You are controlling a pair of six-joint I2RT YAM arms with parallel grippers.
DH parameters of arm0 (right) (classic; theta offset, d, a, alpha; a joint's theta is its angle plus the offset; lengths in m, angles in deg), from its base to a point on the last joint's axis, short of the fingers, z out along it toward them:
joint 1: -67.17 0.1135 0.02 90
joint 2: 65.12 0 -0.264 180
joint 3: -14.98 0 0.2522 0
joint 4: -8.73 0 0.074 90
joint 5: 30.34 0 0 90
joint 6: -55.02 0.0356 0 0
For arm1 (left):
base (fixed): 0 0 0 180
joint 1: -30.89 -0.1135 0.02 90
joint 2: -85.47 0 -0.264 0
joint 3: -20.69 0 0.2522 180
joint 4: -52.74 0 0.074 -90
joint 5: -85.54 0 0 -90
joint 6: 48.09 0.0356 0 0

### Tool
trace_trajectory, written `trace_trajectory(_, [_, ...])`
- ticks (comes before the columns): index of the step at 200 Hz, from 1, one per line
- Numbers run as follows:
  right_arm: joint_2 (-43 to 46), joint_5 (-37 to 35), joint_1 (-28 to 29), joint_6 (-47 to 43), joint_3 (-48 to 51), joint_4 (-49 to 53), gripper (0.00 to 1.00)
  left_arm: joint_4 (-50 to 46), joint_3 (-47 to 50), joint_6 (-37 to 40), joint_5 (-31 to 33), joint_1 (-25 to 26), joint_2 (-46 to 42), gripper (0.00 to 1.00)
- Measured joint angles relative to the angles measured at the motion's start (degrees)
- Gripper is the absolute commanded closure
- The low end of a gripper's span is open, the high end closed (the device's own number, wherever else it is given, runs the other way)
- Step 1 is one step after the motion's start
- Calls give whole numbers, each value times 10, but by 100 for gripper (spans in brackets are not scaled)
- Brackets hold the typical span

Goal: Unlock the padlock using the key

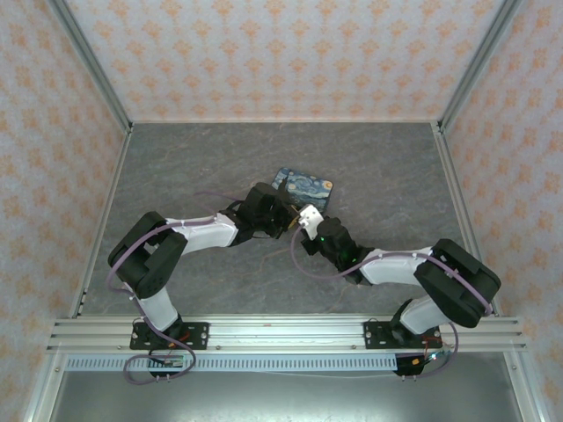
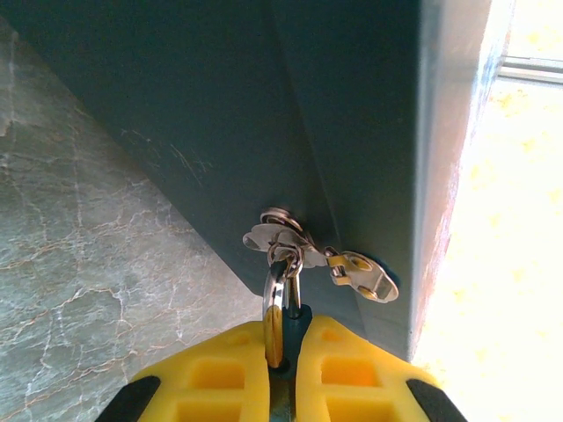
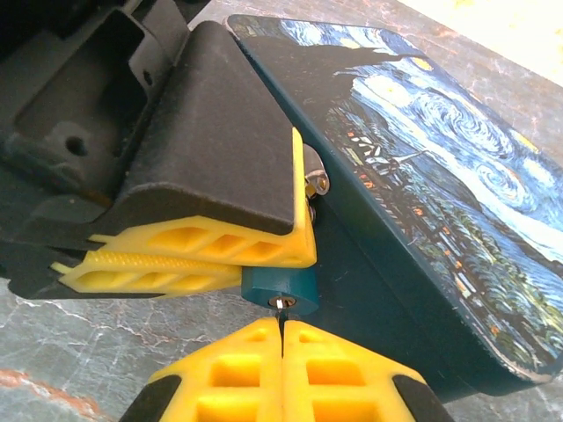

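Note:
The padlock (image 3: 280, 285) is a tiny teal-blue block, its keyhole facing my right wrist camera. Its silver shackle (image 2: 276, 294) hangs through the metal hasp (image 2: 356, 271) on the side of the starry-night box (image 3: 422, 167). My left gripper (image 2: 283, 341) is shut on the padlock body (image 2: 299, 327); its yellow fingers (image 3: 202, 251) come in from the left in the right wrist view. My right gripper (image 3: 281, 341) is shut on the key (image 3: 281, 309), whose thin blade tip sits in the keyhole. In the top view both grippers meet beside the box (image 1: 305, 187).
The box lies flat on the grey marbled table (image 1: 193, 167), with its painted lid up. Patterned walls (image 1: 281, 53) and aluminium posts close in the workspace. Both arms crowd the table's middle, with bare table to the left and right.

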Motion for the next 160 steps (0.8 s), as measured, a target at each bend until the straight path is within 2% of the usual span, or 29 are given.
trace_trajectory(15, [0,4,-2,15,0,0,100,-1,0,0,0,0,0,100])
trace_trajectory(46, [0,17,-5,50,0,0,100,-3,0,5,3,0,0,74])
trace_trajectory(76, [0,32,-8,105,0,2,100,-10,0,23,4,3,-11,59])
trace_trajectory(102, [2,50,-14,163,0,4,100,-14,0,32,5,4,-27,52])
trace_trajectory(160, [5,94,-29,294,0,10,100,-42,15,52,26,-9,-76,48])
